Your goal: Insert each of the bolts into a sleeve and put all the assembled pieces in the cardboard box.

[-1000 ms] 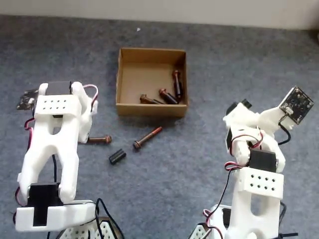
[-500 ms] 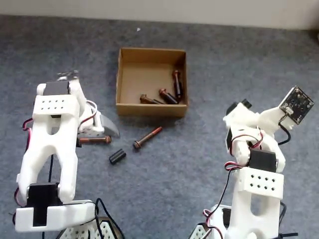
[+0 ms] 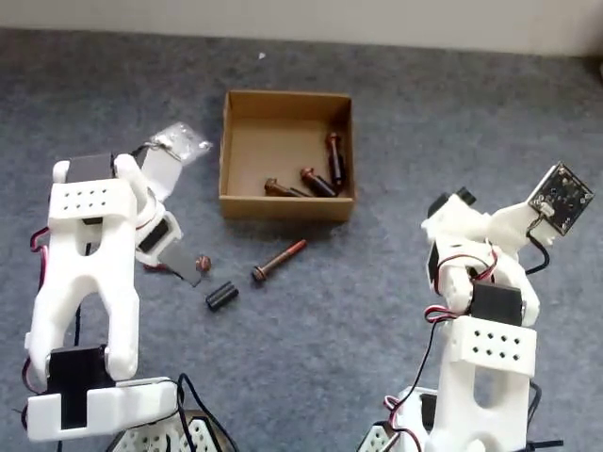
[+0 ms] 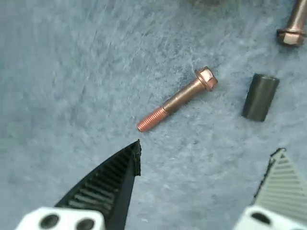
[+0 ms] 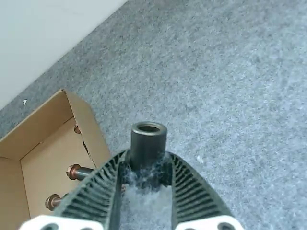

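A copper bolt [image 4: 177,98] lies on the grey carpet just beyond my left gripper [image 4: 207,148], which is open and holds nothing. A black sleeve [image 4: 260,97] lies beside that bolt, and another bolt's head [image 4: 292,28] is farther off. From above, the left arm [image 3: 89,245] stands over the first bolt, whose head [image 3: 202,263] pokes out past a dark finger [image 3: 174,259]. The loose sleeve [image 3: 221,296] and second bolt [image 3: 279,260] lie to its right. My right gripper [image 5: 146,167] is shut on an upright dark sleeve [image 5: 148,141], held above the carpet near the cardboard box [image 5: 29,143].
The cardboard box [image 3: 240,141] sits at the back centre with several assembled pieces [image 3: 316,179] along its right and front walls. The right arm [image 3: 480,282] stands folded at the right side. Open carpet lies between the two arms.
The left arm has turned and drawn back towards the left, and its gripper has stayed wide open, short of the near bolt. The right arm has kept still with its sleeve.
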Action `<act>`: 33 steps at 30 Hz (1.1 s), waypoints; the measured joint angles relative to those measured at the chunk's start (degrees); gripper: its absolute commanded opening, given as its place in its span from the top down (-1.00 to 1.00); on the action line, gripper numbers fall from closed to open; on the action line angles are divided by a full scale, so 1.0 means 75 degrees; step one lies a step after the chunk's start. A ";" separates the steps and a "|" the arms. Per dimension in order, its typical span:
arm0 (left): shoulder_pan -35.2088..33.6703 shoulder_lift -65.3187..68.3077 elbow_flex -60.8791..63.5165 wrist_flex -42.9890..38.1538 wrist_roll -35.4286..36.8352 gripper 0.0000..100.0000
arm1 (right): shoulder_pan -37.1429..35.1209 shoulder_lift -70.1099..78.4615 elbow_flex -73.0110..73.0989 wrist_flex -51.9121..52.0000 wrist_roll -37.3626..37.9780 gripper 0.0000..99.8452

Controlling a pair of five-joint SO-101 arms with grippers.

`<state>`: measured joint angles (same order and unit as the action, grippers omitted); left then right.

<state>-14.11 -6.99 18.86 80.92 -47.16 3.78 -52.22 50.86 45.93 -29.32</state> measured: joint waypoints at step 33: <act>0.0809 0.3270 0.0199 -0.2309 -0.2215 0.73 | 0.0000 0.0000 0.0000 0.0000 0.0000 0.99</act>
<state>-8.04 17.54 20.35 63.60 -63.78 3.78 -52.22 50.86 45.93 -29.32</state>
